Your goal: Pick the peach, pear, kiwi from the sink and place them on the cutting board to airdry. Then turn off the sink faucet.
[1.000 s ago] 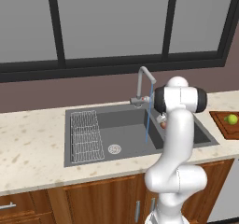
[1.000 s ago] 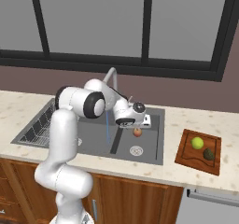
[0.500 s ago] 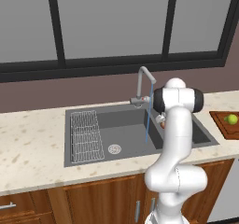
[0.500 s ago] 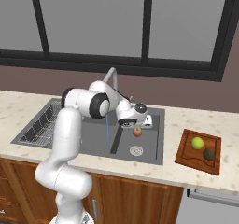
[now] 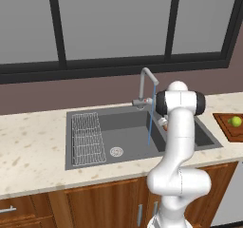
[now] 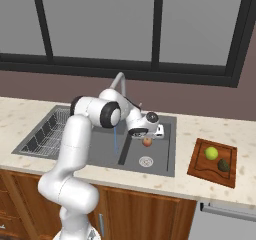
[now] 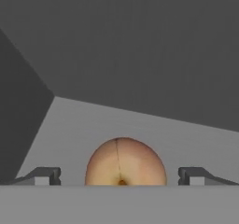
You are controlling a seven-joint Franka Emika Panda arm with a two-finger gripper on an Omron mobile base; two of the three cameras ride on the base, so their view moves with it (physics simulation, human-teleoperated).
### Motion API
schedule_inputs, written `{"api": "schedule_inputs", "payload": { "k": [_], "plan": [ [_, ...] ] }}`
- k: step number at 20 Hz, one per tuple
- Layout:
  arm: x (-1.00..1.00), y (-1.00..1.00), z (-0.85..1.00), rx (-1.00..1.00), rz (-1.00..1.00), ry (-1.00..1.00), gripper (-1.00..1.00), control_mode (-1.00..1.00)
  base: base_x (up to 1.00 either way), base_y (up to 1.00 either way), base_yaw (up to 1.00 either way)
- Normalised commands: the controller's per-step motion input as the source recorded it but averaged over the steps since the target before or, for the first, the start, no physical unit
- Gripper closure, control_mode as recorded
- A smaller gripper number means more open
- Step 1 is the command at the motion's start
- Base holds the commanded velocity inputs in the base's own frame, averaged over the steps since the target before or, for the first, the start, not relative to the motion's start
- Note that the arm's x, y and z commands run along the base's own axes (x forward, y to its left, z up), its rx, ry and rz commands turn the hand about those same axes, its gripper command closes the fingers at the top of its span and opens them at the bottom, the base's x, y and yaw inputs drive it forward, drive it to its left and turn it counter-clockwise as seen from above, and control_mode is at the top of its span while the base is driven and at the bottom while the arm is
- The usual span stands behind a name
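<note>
The end effector (image 7: 119,176) hung low in the right basin of the sink (image 6: 165,159), fingers spread wide with nothing between them gripped. In the hand view the peach (image 7: 125,162) sat centred in the gap, one fingertip (image 7: 42,175) well off to one side of it and the other equally clear on the opposite side, neither touching. In the right base view the peach (image 6: 147,142) lay on the basin floor just under the end effector (image 6: 150,133), near the round drain (image 6: 145,160). Likely risks, as judged: the fruit was round and rested on a smooth floor, so a closing finger that met it off-centre could roll it away toward the drain or the basin wall; closing too high would only pinch the crown and let it slip out on the lift. The water stream (image 6: 116,141) ran just beside the arm, so a wet skin would make slipping likelier. The pear (image 6: 211,153) and the kiwi (image 6: 224,165) lay on the cutting board (image 6: 200,168) on the countertop (image 6: 210,186), well apart from the sink. The faucet (image 5: 147,87) was running, its handle untouched.
</note>
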Motion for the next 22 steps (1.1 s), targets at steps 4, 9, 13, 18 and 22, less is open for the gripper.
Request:
{"api": "schedule_inputs", "payload": {
  "k": [4,9,13,18,22],
  "plan": [
    [0.06,-0.01,-0.14,0.00,0.00,0.01,-1.00,-1.00,0.00,0.00,0.00],
    [0.09,0.00,-0.16,0.00,0.00,0.02,-1.00,-1.00,0.00,0.00,0.00],
    [0.07,0.00,-0.14,0.00,0.00,0.02,1.00,-1.00,0.00,0.00,0.00],
    [-0.04,-0.02,0.01,0.00,0.00,0.00,1.00,-1.00,0.00,0.00,0.00],
    [-0.27,0.00,0.40,0.00,0.00,-0.04,1.00,-1.00,0.00,0.00,0.00]
  ]
}}
